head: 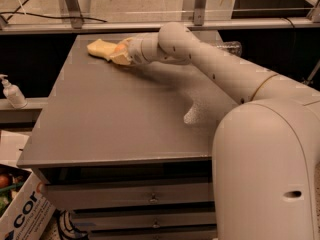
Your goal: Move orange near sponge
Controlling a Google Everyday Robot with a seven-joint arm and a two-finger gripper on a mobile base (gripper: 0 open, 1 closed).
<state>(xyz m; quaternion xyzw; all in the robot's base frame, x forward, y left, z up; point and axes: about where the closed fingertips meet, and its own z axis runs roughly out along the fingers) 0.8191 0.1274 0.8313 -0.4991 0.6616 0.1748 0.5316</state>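
The pale yellow sponge (98, 48) lies flat at the far left corner of the grey table (115, 119). My gripper (119, 55) reaches across the table from the right and sits right beside the sponge, low over the table top. A small patch of the orange (120, 47) shows between the gripper's pale yellow pads, touching or almost touching the sponge's right edge. The gripper is opening around the orange. Most of the fruit is hidden by the pads.
My arm (215, 69) crosses the table's far right part. A clear bottle (231, 47) lies at the far right edge. A soap dispenser (11, 91) stands on a ledge to the left. A cardboard box (20, 209) sits on the floor at lower left.
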